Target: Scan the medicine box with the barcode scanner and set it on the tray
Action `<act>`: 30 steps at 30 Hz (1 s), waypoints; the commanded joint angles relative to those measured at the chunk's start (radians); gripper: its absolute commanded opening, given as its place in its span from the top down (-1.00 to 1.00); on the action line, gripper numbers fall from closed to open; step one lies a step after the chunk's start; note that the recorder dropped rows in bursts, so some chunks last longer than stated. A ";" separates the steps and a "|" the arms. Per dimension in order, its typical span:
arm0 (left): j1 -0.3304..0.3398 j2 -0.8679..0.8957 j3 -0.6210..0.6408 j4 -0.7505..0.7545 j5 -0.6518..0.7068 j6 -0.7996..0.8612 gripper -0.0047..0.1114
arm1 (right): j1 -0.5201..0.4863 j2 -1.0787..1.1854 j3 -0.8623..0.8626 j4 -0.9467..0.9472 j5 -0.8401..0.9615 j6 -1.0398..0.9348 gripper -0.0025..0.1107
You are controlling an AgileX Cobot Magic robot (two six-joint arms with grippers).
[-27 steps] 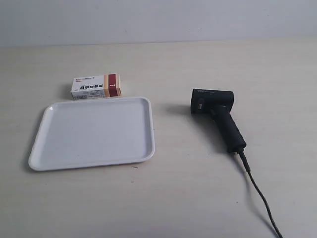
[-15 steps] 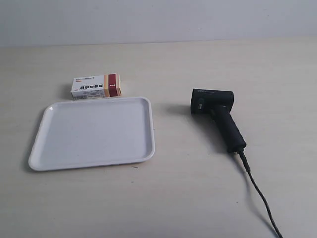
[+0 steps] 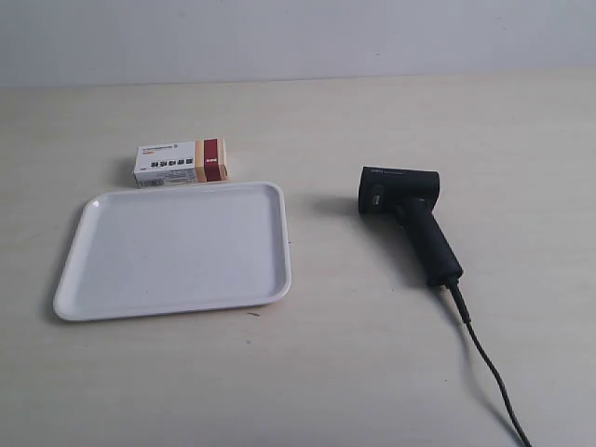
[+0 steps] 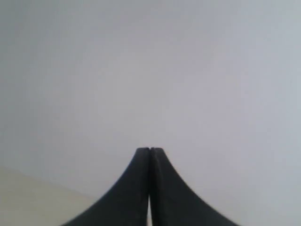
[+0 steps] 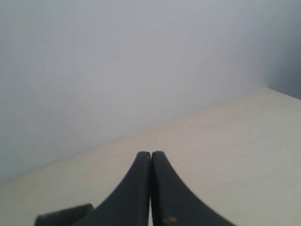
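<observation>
White plastic, the tray lies flat on the pale wooden table at the left of the exterior view, its rounded corners and low rim plain to see. Just beyond its far edge, close beside it but not on it, sits the medicine box, lying flat with its long side along the tray's far rim and its dark red and tan bands at the right end. Well apart to the right lies the barcode scanner on its side, boxy head toward the far side, handle slanting nearer and rightward, and its thin black cable trailing off toward the near right corner. Neither arm shows in the exterior view.

In the left wrist view the left gripper has its two dark fingers pressed together with nothing between them, facing a plain grey wall. In the right wrist view the right gripper is likewise closed and empty, held over the table; a dark object at the frame's edge is too cut off to identify.
</observation>
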 commanded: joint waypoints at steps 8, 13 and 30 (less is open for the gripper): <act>0.000 0.294 -0.226 0.165 -0.107 -0.062 0.92 | -0.006 -0.006 0.004 0.183 -0.189 0.016 0.96; 0.000 0.561 -0.297 0.227 -0.116 -0.062 0.92 | -0.006 -0.006 -0.007 0.134 -0.164 0.016 0.96; -0.010 1.394 -0.650 0.507 -0.183 -0.088 0.03 | -0.004 0.011 -0.015 0.134 -0.100 0.016 0.96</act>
